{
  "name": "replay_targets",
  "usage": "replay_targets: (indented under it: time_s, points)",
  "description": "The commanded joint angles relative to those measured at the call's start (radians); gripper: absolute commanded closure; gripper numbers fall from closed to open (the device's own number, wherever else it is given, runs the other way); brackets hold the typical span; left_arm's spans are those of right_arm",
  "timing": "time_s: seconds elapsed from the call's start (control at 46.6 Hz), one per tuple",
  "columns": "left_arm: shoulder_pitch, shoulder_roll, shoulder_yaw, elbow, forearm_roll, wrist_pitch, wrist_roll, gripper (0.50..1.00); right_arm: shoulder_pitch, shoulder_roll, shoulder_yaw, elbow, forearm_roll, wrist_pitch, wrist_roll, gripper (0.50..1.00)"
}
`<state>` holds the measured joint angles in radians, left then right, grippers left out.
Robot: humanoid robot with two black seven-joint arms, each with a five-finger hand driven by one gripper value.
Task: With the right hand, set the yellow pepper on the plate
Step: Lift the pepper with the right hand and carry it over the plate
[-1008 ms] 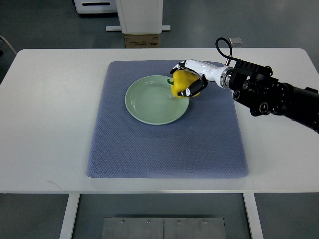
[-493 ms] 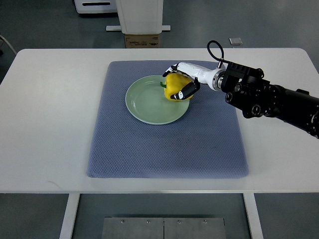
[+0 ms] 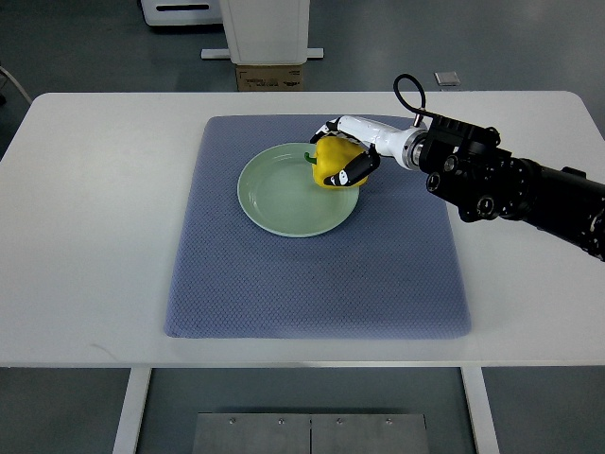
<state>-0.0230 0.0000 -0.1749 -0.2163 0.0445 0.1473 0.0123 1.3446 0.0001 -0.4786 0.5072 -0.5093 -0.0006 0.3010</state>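
Yellow pepper (image 3: 334, 162) sits clasped in my right hand (image 3: 346, 156), fingers (image 3: 352, 172) wrapped around it, over the far right rim of the pale green plate (image 3: 284, 197); I cannot tell whether it touches the plate. That plate lies on a blue-grey mat (image 3: 312, 274) spread across the white desk (image 3: 90, 208), my arm reaching in from the right
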Motion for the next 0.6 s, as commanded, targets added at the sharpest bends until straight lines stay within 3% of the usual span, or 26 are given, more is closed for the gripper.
replay_targets:
  time_s: [0.0,0.579]
  points:
    - [0.000,0.000,0.000,0.000,0.000,0.000,0.000,0.500,0.005,0.000,0.009,0.001,0.000,0.001,-0.002,1.000]
    - [0.000,0.000,0.000,0.000,0.000,0.000,0.001,0.500,0.011,0.000,0.051,0.007,0.003,0.001,-0.039,1.000]
